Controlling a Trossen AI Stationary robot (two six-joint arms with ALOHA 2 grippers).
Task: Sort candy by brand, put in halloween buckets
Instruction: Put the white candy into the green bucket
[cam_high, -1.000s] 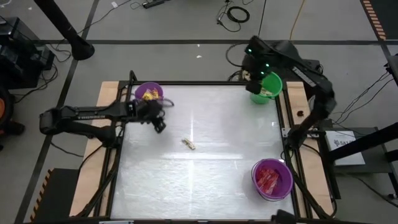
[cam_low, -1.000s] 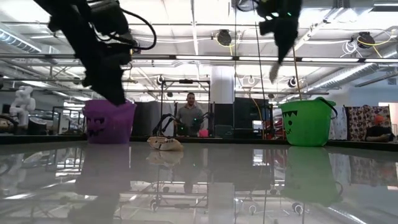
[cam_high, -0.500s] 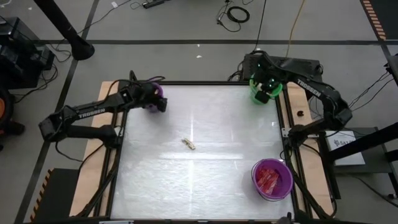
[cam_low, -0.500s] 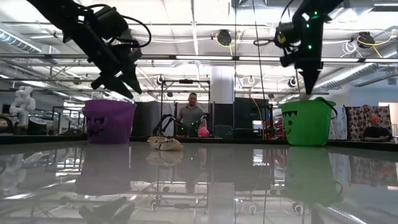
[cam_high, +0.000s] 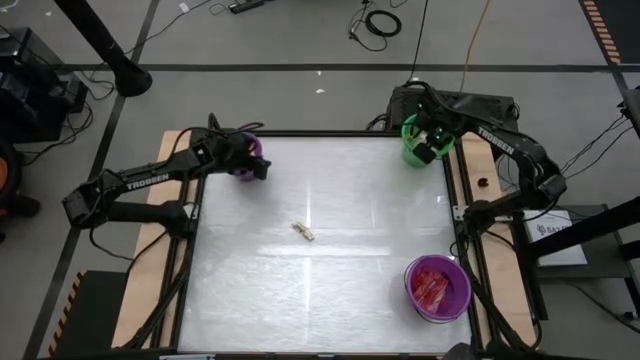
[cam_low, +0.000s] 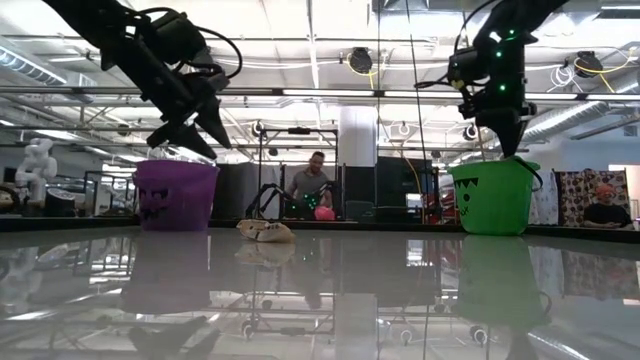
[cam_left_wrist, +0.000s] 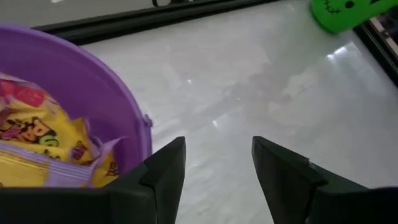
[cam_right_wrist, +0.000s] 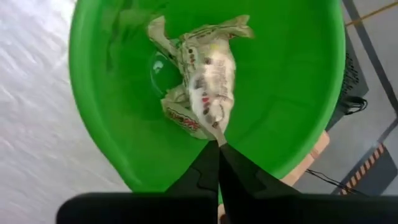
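Candy (cam_high: 303, 231) is what I watch: one tan piece alone mid-counter, long axis slanted, toward the middle from my left gripper (cam_high: 250, 170), which hangs spread and empty beside the purple bucket (cam_left_wrist: 68, 106). Right gripper (cam_high: 428, 141), pinched shut, sits over the green bucket (cam_high: 412, 152), farther off.

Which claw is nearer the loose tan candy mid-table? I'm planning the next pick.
Left. The left claw hangs by the far-left purple bucket; the right claw is over the green bucket, farther from the candy.
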